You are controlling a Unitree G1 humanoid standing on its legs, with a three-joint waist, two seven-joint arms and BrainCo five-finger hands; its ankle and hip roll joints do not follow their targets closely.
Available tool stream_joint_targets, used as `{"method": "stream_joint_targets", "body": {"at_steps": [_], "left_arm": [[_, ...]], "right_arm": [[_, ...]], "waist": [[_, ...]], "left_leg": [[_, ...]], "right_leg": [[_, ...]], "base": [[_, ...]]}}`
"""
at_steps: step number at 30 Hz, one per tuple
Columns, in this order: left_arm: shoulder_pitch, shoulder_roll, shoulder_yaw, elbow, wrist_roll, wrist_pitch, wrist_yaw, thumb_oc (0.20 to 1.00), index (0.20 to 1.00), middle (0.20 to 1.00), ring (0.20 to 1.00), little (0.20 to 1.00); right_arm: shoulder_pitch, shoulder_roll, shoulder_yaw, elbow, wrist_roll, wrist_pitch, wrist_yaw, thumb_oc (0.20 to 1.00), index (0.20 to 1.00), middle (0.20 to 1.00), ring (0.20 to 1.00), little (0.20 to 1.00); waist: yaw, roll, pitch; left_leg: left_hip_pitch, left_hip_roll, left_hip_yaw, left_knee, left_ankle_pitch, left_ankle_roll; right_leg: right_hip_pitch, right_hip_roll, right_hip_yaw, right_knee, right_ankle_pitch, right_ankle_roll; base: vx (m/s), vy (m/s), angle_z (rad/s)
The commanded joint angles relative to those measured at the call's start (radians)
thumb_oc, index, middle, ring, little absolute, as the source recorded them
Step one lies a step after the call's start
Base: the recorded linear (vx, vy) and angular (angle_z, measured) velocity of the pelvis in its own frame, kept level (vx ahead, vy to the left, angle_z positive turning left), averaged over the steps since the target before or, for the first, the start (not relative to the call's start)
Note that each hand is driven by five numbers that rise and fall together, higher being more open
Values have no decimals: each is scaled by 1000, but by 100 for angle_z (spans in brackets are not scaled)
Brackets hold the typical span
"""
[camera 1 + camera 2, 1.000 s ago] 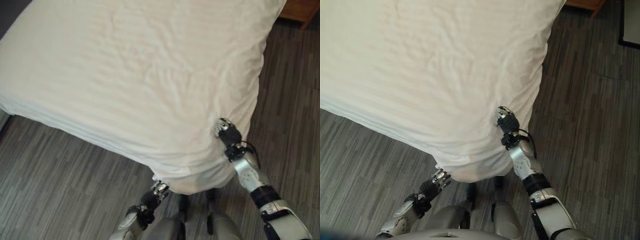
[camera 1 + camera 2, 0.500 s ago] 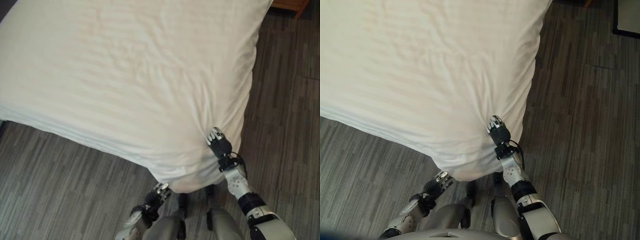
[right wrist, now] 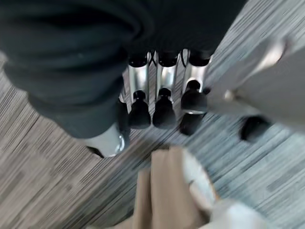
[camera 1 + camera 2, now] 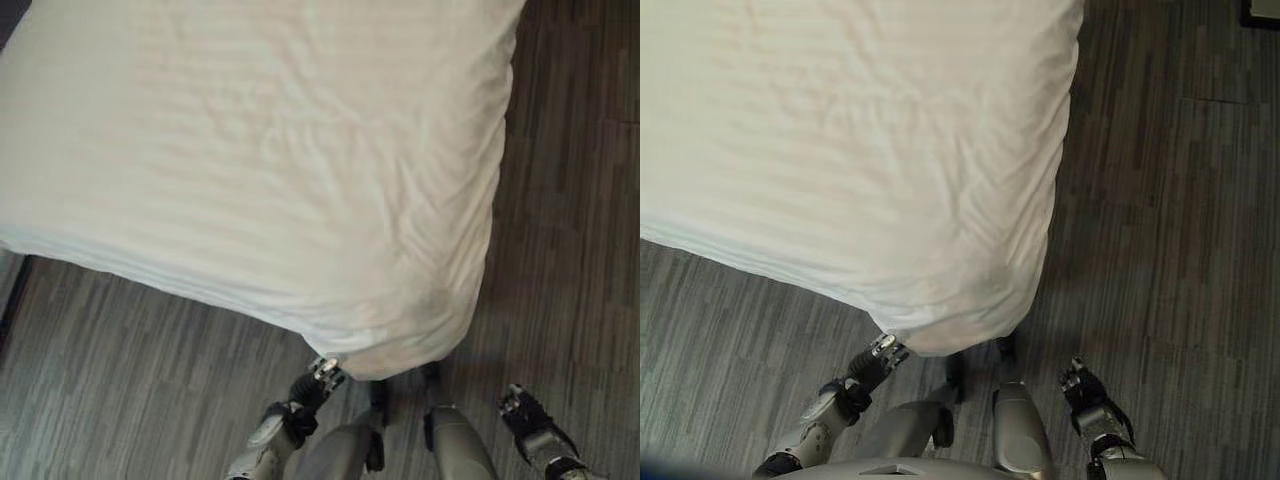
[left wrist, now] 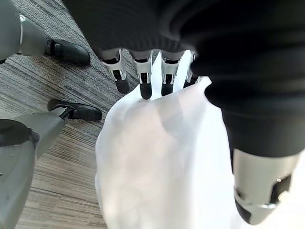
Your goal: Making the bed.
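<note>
The bed's white duvet (image 4: 260, 170) lies spread out and lightly wrinkled, its near corner (image 4: 395, 360) hanging over the floor just in front of me. My left hand (image 4: 320, 376) is under that corner. In the left wrist view its fingers (image 5: 143, 76) are spread open at the hanging white cloth (image 5: 157, 157), with the thumb on the other side. My right hand (image 4: 526, 412) hangs low to the right of the corner, apart from the bed. In its wrist view the fingers (image 3: 162, 95) are curled with nothing in them, above the floor.
Grey wood-plank floor (image 4: 120, 380) runs along the bed's near side and down its right side (image 4: 1160, 200). The duvet's right edge (image 4: 495, 200) drops straight to the floor.
My right hand has let go of the duvet beside the near corner and dropped down and to the right. The left hand stays at the corner. The view has shifted a little.
</note>
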Motion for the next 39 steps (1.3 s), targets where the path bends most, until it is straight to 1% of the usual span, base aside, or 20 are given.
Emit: {"method": "stream_joint_targets", "body": {"at_steps": [1, 2, 3, 4, 6, 7, 8, 10, 11, 12, 14, 15, 16, 17, 18, 19, 23, 28, 33, 39], "left_arm": [[33, 35, -3, -46, -27, -26, -18, 1000, 1000, 1000, 1000, 1000], [45, 45, 5, -61, -24, -25, -19, 1000, 1000, 1000, 1000, 1000], [83, 78, 23, -112, -2, -18, -33, 1000, 1000, 1000, 1000, 1000], [83, 78, 24, -113, -2, -18, -33, 1000, 1000, 1000, 1000, 1000], [96, 87, 28, -107, 25, -25, -49, 1000, 1000, 1000, 1000, 1000], [97, 85, 21, -110, 34, -27, -56, 1000, 1000, 1000, 1000, 1000], [119, 92, 31, -126, 85, -43, -64, 1000, 1000, 1000, 1000, 1000], [124, 91, 32, -141, 86, -47, -62, 1000, 1000, 1000, 1000, 1000], [126, 95, 32, -148, 89, -48, -68, 1000, 1000, 1000, 1000, 1000], [129, 92, 25, -146, 87, -45, -73, 1000, 1000, 1000, 1000, 1000], [128, 90, 6, -145, 93, -42, -72, 1000, 1000, 1000, 1000, 1000], [115, 85, -2, -143, 94, -46, -62, 1000, 1000, 1000, 1000, 1000], [115, 85, -1, -142, 94, -46, -62, 1000, 1000, 1000, 1000, 1000], [105, 78, -7, -145, 83, -46, -57, 1000, 1000, 1000, 1000, 1000], [105, 78, -7, -145, 83, -46, -57, 1000, 1000, 1000, 1000, 1000], [97, 74, -14, -146, 74, -45, -58, 1000, 1000, 1000, 1000, 1000], [72, 59, -19, -126, 68, -41, -52, 1000, 1000, 1000, 1000, 1000], [62, 50, -22, -103, 47, -27, -53, 1000, 1000, 1000, 1000, 1000], [108, 41, 31, 30, 81, -26, -47, 1000, 1000, 1000, 1000, 1000], [118, 16, 54, 140, 92, -25, -33, 1000, 1000, 1000, 1000, 1000]], "right_arm": [[6, -26, -31, -272, 86, -108, 0, 200, 200, 200, 200, 200], [30, -31, 1, -423, 52, -118, -9, 200, 200, 200, 200, 200], [139, -108, 129, -894, -88, -121, 49, 200, 200, 200, 200, 200], [140, -108, 129, -895, -89, -121, 48, 200, 200, 200, 200, 200], [177, -187, 201, -1213, -144, -134, 134, 200, 200, 200, 200, 200], [191, -184, 214, -1272, -125, -127, 145, 200, 200, 200, 200, 200], [188, -280, 294, -1445, -273, -124, 201, 200, 200, 200, 200, 200], [197, -292, 293, -1472, -303, -116, 186, 200, 200, 200, 200, 200], [174, -318, 327, -1501, -341, -111, 197, 200, 200, 200, 200, 200], [173, -300, 341, -1486, -330, -91, 198, 200, 200, 200, 200, 200], [140, -244, 440, -1412, -288, -67, 215, 200, 200, 200, 200, 200], [103, -203, 548, -1336, -293, -25, 238, 200, 200, 200, 200, 200], [101, -202, 549, -1334, -293, -26, 238, 200, 200, 200, 200, 200], [77, -167, 624, -1273, -280, 3, 262, 200, 200, 200, 200, 200], [76, -167, 624, -1272, -280, 3, 262, 200, 200, 200, 200, 200], [68, -138, 664, -1217, -254, 30, 272, 200, 200, 200, 200, 200], [13, -63, 765, -1046, -265, 61, 285, 200, 200, 200, 200, 200], [-74, 28, 829, -935, -256, 69, 278, 200, 200, 200, 200, 200], [-150, 84, 887, -921, -277, 71, 285, 200, 200, 200, 200, 200], [-150, 76, 873, -924, -276, 53, 253, 200, 200, 200, 200, 200]], "waist": [[-11, -16, -34], [-15, -23, -37], [-26, -44, -37], [-26, -45, -40], [-29, -57, -41], [-29, -58, -44], [-27, -64, -45], [-26, -66, -49], [-21, -66, -51], [-21, -67, -52], [-11, -66, -52], [0, -65, -51], [-1, -65, -50], [8, -65, -49], [7, -66, -49], [11, -64, -47], [26, -58, -39], [57, -49, -33], [98, -46, -38], [107, -28, -29]], "left_leg": [[-42, 32, -50, 6, 54, -74], [-48, 32, -48, 6, 61, -75], [-46, 36, -38, 6, 63, -77], [-50, 35, -38, 6, 65, -77], [-48, 39, -35, 6, 67, -79], [-50, 39, -34, 6, 69, -79], [-43, 40, -32, 6, 67, -80], [-46, 40, -33, 6, 68, -80], [-45, 41, -34, 6, 69, -80], [-44, 41, -36, 6, 69, -80], [-43, 41, -41, 6, 72, -80], [-43, 39, -48, 6, 73, -80], [-43, 39, -48, 6, 73, -80], [-43, 39, -50, 6, 75, -80], [-43, 38, -50, 6, 75, -80], [-44, 38, -52, 6, 76, -80], [-45, 37, -59, 6, 81, -80], [-55, 35, -60, 6, 85, -80], [-62, 39, -49, 6, 89, -80], [-81, 33, -94, 6, 99, -81]], "right_leg": [[47, -39, -50, 20, -10, 82], [41, -40, -48, 20, -3, 82], [40, -40, -43, 20, 3, 81], [36, -40, -43, 20, 5, 81], [38, -40, -42, 20, 6, 81], [36, -40, -42, 20, 7, 81], [44, -39, -43, 20, 5, 81], [42, -39, -44, 20, 5, 81], [44, -38, -45, 20, 4, 81], [47, -39, -47, 20, 3, 81], [51, -41, -52, 20, 2, 81], [51, -42, -58, 20, 1, 79], [52, -42, -58, 20, 1, 79], [54, -42, -62, 20, 0, 79], [54, -42, -62, 20, -1, 79], [55, -43, -65, 20, -1, 78], [55, -43, -71, 20, -2, 75], [43, -42, -73, 20, 1, 78], [35, -37, -69, 20, 4, 80], [32, -41, -96, 20, -6, 67]], "base": [[-30, -8, -6], [-61, -18, -12], [-61, -12, -10], [-43, -16, -7], [-15, -10, -8], [1, -10, -6], [0, 0, 0], [0, 0, 0], [0, 0, 0], [0, 0, 0], [0, 0, 0], [0, 0, 0], [0, 0, 0], [0, 0, 0], [0, 0, 0], [-17, -1, 8], [-24, 4, 7], [-14, 3, 4], [5, 0, -5], [4, -18, 18]]}}
